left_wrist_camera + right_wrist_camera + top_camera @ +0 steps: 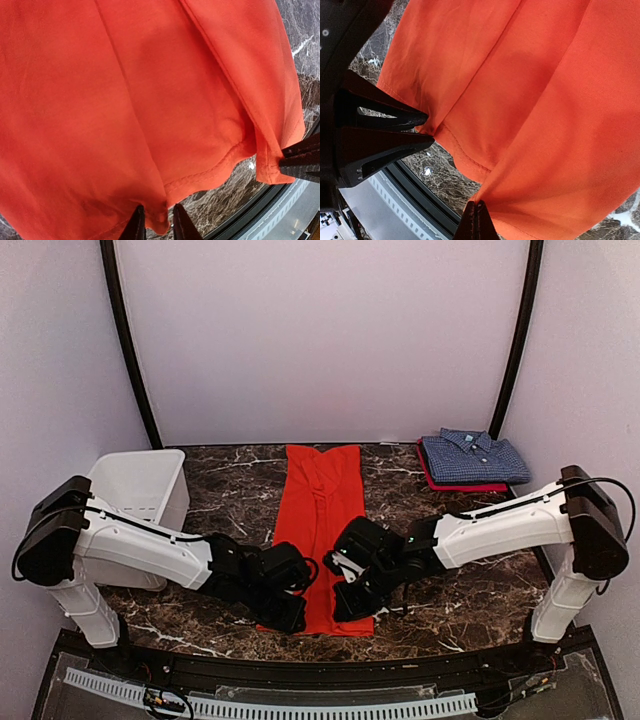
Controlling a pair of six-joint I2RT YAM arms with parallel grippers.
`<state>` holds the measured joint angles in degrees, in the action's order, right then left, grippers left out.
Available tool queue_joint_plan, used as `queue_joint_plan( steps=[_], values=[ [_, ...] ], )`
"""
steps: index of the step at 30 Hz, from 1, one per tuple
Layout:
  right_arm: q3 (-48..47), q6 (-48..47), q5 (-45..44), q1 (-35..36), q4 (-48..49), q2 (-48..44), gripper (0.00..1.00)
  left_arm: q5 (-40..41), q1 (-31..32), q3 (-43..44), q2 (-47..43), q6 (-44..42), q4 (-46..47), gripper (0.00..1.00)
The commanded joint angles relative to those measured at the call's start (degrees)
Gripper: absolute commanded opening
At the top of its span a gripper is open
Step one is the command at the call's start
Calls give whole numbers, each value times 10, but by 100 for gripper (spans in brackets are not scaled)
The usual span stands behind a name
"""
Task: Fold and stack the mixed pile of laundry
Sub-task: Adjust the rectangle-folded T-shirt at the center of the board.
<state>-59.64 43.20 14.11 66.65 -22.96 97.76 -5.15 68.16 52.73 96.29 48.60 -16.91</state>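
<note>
The orange-red shirt (322,510) lies as a long narrow strip down the middle of the marble table. My left gripper (290,613) is part open around the inner edge of its left flap, at the hem (159,225). My right gripper (350,602) is shut on the inner edge of the right flap, at the hem. The hem (210,172) sags between the two grippers, a little above the table. The blue-and-white checked shirt (472,458) lies folded at the back right, on top of a folded red garment (462,486). The left gripper's fingers (385,131) show in the right wrist view.
A white slotted basket (140,485) stands at the back left, beside the left arm. The table's near edge with a black rail (320,665) runs just below both grippers. Dark marble (230,490) shows on both sides of the orange strip.
</note>
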Motion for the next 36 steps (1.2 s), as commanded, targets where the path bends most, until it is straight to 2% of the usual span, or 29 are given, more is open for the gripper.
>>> queue_joint_plan(
  steps=[1,6,7,14,20,28,33,36],
  values=[
    [9,4,3,6,15,-15,0,-4,2,14,5,-7,-15,16],
    [9,2,5,5,16,-15,0,-5,2,13,-8,-10,-16,1],
    [7,2,5,5,15,-16,0,-5,2,12,-19,-11,-14,0],
    [3,-5,16,4,39,-44,0,-20,2,14,-70,-24,-7,0],
    [8,-7,29,4,73,-43,0,-41,2,-12,-101,-21,54,0],
    [42,4,81,5,156,8,0,-78,2,-48,-64,0,133,0],
    [53,3,88,4,175,31,0,-77,1,-62,-44,7,148,0],
    [47,-2,93,3,169,37,6,-79,1,-66,-43,10,150,9]
  ],
)
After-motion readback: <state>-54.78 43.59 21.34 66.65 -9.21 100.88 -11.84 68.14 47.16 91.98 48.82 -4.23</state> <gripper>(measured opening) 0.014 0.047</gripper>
